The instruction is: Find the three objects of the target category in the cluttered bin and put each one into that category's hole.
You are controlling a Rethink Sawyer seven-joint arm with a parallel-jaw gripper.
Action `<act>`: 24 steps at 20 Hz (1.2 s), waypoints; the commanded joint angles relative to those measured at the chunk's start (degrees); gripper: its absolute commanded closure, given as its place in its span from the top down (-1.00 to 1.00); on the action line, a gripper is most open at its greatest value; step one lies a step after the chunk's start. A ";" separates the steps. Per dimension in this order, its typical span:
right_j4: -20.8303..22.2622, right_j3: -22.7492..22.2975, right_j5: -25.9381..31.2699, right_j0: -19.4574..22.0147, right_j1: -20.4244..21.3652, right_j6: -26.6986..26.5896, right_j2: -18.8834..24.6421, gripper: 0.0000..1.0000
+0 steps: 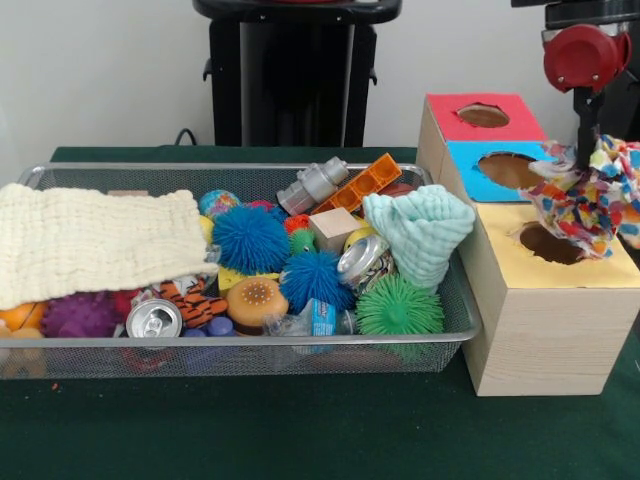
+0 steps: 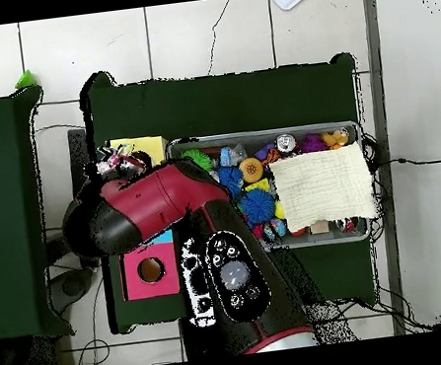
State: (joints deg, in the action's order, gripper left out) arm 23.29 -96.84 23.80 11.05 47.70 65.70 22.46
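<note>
My gripper (image 1: 586, 150) hangs at the right, above the pale wooden box (image 1: 545, 330). It is shut on a thin white cloth with red, blue, yellow and green patches (image 1: 590, 200). The cloth dangles just over the round hole with the yellow surround (image 1: 548, 243) and hides the fingertips. In the overhead view the arm covers the gripper, and a bit of the cloth (image 2: 118, 163) shows beside the yellow surround (image 2: 150, 144). The silver wire-mesh bin (image 1: 250, 342) lies left of the box, full of clutter. No other printed cloth shows in it.
In the bin lie a cream waffle cloth (image 1: 90, 240), a mint-green cloth (image 1: 420, 230), blue spiky balls (image 1: 250, 238), a green spiky ball (image 1: 398, 308) and cans (image 1: 154, 318). The box also has a blue-surround hole (image 1: 510, 170) and a red-surround hole (image 1: 483, 115).
</note>
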 commanded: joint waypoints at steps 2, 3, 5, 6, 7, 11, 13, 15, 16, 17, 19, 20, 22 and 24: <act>4.53 4.90 3.85 -2.08 -6.32 7.73 -6.64 -1.00; 4.74 5.17 4.00 -2.17 -6.81 7.42 -6.95 -1.00; 4.76 5.57 4.75 -2.37 -7.71 6.90 -7.45 -1.00; 4.94 5.77 4.75 -2.43 -8.25 6.53 -7.65 -1.00; 5.13 5.88 5.06 -2.73 -8.44 6.35 -8.02 -1.00; 5.37 6.80 6.43 -4.09 -8.72 6.50 -9.57 -1.00; 5.27 7.48 7.83 -4.83 -8.80 6.16 -10.34 -1.00; 4.86 7.69 8.27 -5.22 -8.91 6.07 -10.77 -1.00; 4.58 7.77 8.57 -5.39 -8.93 6.03 -10.95 -1.00; 4.36 7.73 8.59 -5.56 -8.97 5.96 -11.08 -1.00; 4.09 7.88 8.39 -5.73 -9.30 5.93 -11.37 -1.00; 4.14 7.96 8.07 -5.75 -9.55 5.81 -11.41 -1.00; 4.11 8.07 7.49 -5.84 -9.99 5.63 -11.54 -1.00; 4.20 7.78 6.84 -5.69 -10.13 5.32 -11.64 -1.00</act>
State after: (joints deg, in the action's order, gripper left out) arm 26.07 -90.17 23.80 4.87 40.85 65.70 12.63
